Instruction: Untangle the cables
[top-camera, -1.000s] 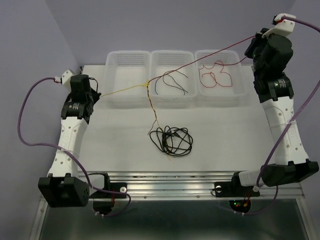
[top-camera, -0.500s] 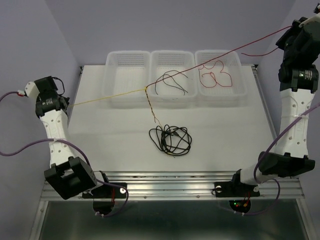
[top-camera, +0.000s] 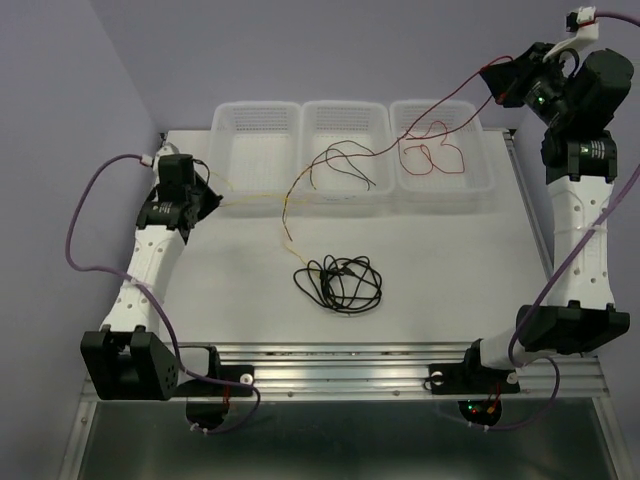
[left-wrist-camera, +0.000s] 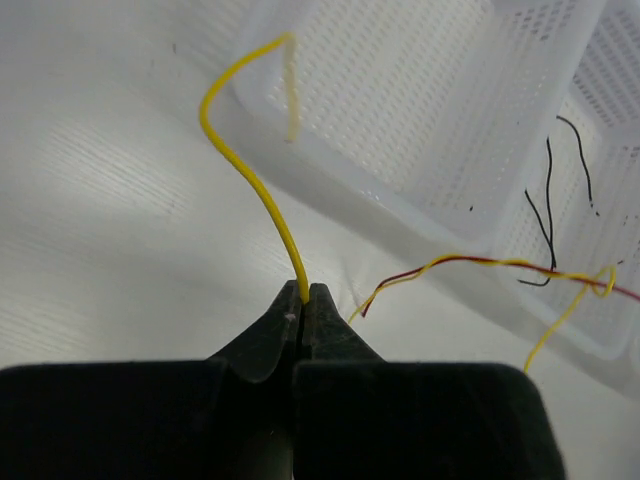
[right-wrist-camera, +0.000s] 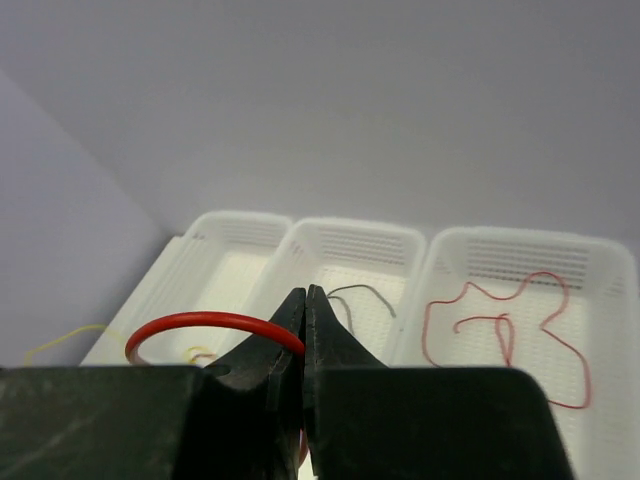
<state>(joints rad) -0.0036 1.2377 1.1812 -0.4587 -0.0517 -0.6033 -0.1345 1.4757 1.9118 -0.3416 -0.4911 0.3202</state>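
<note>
The white table (top-camera: 450, 260) carries 3 baskets (top-camera: 343, 104) at 12 o'clock. You see the left gripper (left-wrist-camera: 305, 292) clamped on the yellow cable (left-wrist-camera: 250, 180), the right gripper (right-wrist-camera: 305, 295) clamped on the red cable (right-wrist-camera: 210, 320). The black cable coil (top-camera: 340, 282) lies at centre.

Baskets (top-camera: 255, 125) translucent perforated plastic; yellow cable (left-wrist-camera: 250, 180) glossy, smooth; fingers (left-wrist-camera: 262, 345) matt black; table (top-camera: 450, 260) matt white.
</note>
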